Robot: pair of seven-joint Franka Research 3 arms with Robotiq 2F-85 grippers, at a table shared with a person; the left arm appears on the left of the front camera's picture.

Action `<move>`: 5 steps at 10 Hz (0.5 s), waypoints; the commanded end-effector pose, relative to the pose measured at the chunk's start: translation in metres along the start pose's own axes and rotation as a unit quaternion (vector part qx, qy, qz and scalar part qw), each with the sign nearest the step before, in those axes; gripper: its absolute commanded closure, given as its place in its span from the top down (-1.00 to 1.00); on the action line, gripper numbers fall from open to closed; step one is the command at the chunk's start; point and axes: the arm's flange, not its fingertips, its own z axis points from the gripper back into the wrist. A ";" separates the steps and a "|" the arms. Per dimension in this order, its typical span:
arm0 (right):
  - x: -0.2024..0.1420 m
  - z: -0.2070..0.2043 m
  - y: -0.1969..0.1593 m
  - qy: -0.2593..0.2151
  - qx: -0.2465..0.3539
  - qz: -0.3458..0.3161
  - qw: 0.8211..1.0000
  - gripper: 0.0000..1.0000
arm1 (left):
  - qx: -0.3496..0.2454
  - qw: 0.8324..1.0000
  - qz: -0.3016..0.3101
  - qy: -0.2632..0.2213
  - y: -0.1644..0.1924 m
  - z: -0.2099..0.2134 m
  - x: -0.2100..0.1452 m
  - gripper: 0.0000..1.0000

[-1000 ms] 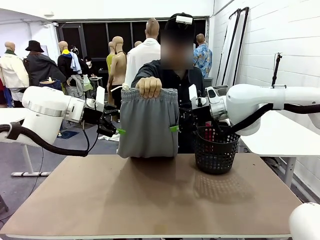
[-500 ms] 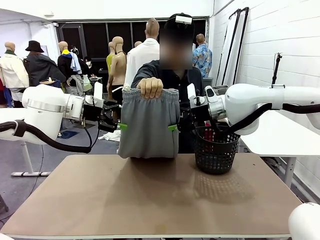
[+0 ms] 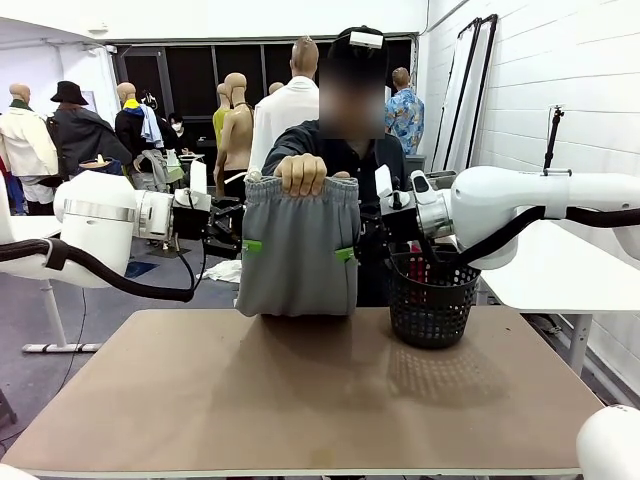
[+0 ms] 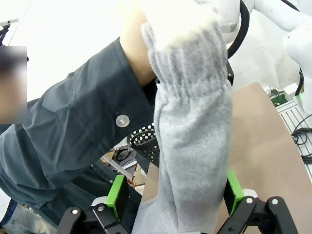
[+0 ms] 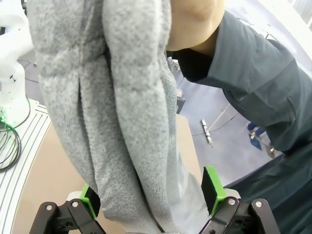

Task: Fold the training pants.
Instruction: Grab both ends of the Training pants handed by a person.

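Soft, limp training pants point(image 3: 297, 250) hang from a person's hand point(image 3: 299, 173); left gripper point(image 3: 247, 246) and right gripper point(image 3: 347, 255), jaws spread, straddle the side edges, seemingly best for pinching.

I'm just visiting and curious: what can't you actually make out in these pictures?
- Front view: legs of the training pants, folded behind the front layer hanging from the person's hand.
- Front view: inside of the basket, hidden by its mesh and the right arm.
- Left wrist view: whether the left hand touches the cloth; fabric overlaps one pad.
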 end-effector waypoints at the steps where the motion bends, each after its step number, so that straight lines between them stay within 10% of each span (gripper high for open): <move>1: 0.004 -0.006 -0.006 -0.010 -0.001 0.001 1.000 1.00 | 0.004 1.000 -0.005 -0.019 0.005 -0.006 -0.002 1.00; 5: 0.016 -0.002 -0.007 -0.039 0.000 -0.006 0.999 1.00 | 0.001 1.000 0.000 -0.031 0.007 -0.008 0.001 1.00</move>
